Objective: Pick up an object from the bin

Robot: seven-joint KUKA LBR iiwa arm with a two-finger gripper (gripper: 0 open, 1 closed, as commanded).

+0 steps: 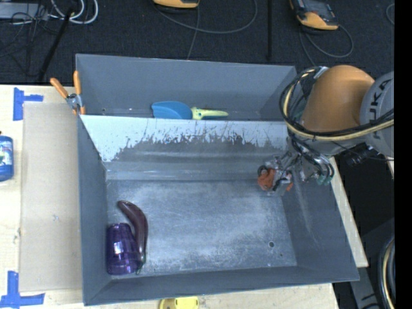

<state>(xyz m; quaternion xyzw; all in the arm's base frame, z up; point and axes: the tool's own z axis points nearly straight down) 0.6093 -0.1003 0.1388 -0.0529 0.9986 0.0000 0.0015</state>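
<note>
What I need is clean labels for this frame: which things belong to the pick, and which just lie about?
Job in hand: gripper; small red-orange thing at its tip, near the right wall; grey bin.

Lying about: blue scoop with yellow-green handle against the far wall; purple block and dark maroon curved piece, side by side in the near left corner.

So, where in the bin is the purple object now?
In the camera view, the purple object lies in the lower-left corner of the bin, with a dark curved piece against its right side.
</note>
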